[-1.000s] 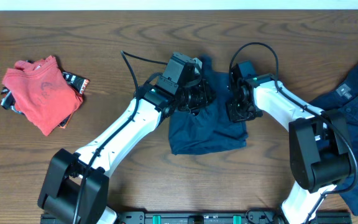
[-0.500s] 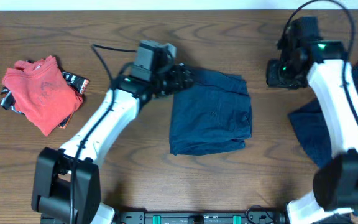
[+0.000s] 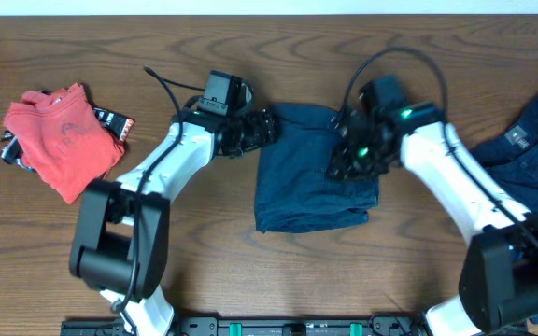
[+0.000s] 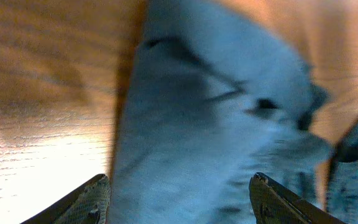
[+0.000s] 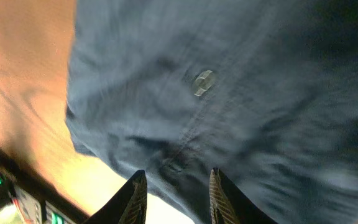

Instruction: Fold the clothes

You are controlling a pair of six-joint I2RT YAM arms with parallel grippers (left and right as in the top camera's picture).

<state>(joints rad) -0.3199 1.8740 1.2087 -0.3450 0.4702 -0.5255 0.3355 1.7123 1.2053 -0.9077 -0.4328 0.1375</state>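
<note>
Navy cloth first: folded navy garment (image 3: pixel 314 191) square at mid-table, button (image 5: pixel 202 82) facing up. Back low over its right edge with the right gripper (image 3: pixel 342 166), off at the far right corner half a second ago; fingers slightly parted, holding nothing. Left gripper (image 3: pixel 269 129) at the upper left corner, spread wide, empty. Probably smoothing or one last fold; second navy garment (image 3: pixel 530 159) unfolded at the right.

No text can be read in any view. The red T-shirt (image 3: pixel 59 135) at the far left carries a faint print, too pale to make out. The dark piece (image 3: pixel 112 121) under it shows white and red marks, too small to read. The small label (image 3: pixel 515 137) on the navy shorts (image 3: pixel 535 173) at the right is only a grey patch.
</note>
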